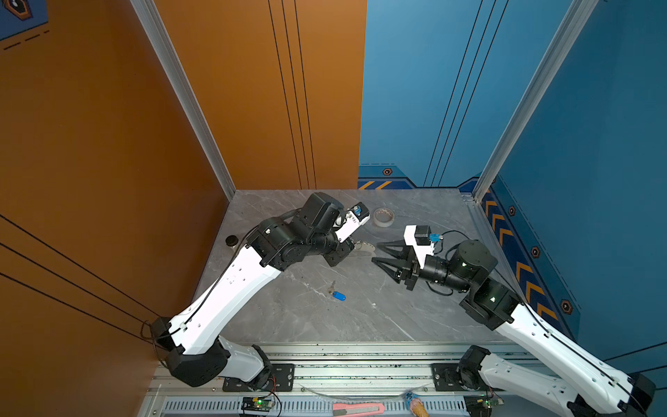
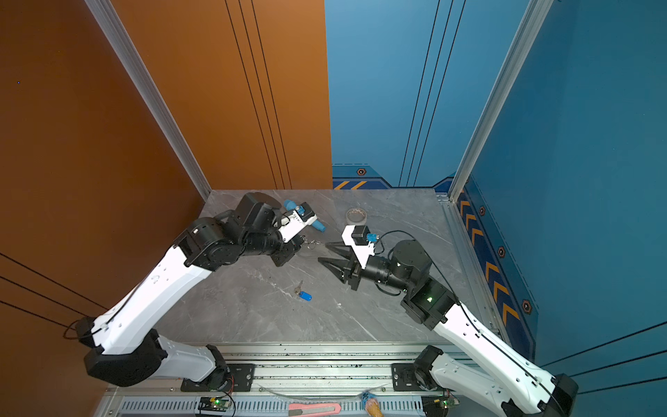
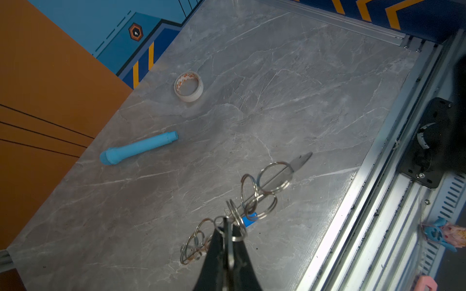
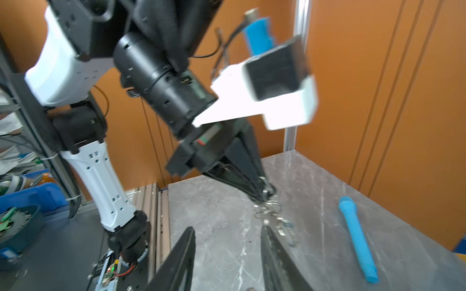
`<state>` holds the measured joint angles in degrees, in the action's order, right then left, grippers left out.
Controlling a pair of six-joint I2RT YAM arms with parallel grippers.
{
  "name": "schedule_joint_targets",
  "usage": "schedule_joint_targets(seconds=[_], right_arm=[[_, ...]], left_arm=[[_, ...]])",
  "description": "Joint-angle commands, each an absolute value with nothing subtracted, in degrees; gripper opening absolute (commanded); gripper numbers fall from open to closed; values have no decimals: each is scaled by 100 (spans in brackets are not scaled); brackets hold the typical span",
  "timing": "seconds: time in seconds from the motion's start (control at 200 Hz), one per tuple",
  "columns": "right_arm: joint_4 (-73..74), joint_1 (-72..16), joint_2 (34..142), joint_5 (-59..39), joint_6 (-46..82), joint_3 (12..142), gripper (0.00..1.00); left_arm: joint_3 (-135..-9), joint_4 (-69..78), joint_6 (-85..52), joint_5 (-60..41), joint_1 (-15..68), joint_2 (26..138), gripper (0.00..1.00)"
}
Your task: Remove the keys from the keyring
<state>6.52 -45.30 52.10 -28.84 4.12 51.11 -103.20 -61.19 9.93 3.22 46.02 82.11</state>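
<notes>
Left fingers [image 3: 214, 257] pinch keyring [image 3: 254, 199] over marble table [image 3: 290, 75] beside orange wall [image 1: 90, 144].

Opens on a whitish tape roll [image 1: 383, 217], flat and hole up, toward the back of the grey marble table [image 1: 415, 307]. Left of the roll, near but apart, finds a long blue tube [image 3: 138, 148] lying on its side. Far left of the roll, at the table's edge, spots a small black round cap [image 1: 232, 240]. Well forward of the roll, off the marble on the metal rail, catches a pink utility knife [image 1: 358, 409] with a cone-shaped toy [image 1: 417, 404] just beside it.
</notes>
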Motion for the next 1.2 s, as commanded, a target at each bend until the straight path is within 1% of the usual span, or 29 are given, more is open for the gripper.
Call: schedule_joint_targets(seconds=[0.0, 0.09, 0.21, 0.471, 0.596, 0.866, 1.111, 1.196], right_arm=[[1131, -4794, 5350, -2322, 476, 4956, 41], [1372, -4834, 5569, -2101, 432, 4866, 41], [1674, -4834, 5921, -2075, 334, 4834, 39], [2196, -4534, 6442, -1972, 282, 4864, 38], [2383, -4399, 6622, -2097, 334, 4904, 36], [2214, -4334, 6847, -2392, 156, 5044, 30], [2214, -4333, 6941, -2365, 70, 5189, 26], [2164, -4332, 6951, -2333, 67, 5233, 26]], left_arm=[[-10613, -6337, 340, 457, 4531, 8340, 0], [-10764, -6435, 64, 414, 4547, 8467, 0], [-10891, -6533, -174, 337, 4577, 8564, 0], [-10916, -6578, -264, 141, 4605, 8543, 0], [-10951, -6589, -265, 54, 4607, 8556, 0], [-11049, -6641, -268, -41, 4608, 8587, 0], [-11061, -6703, -264, -149, 4623, 8578, 0], [-11074, -6705, -258, -191, 4616, 8578, 0]])
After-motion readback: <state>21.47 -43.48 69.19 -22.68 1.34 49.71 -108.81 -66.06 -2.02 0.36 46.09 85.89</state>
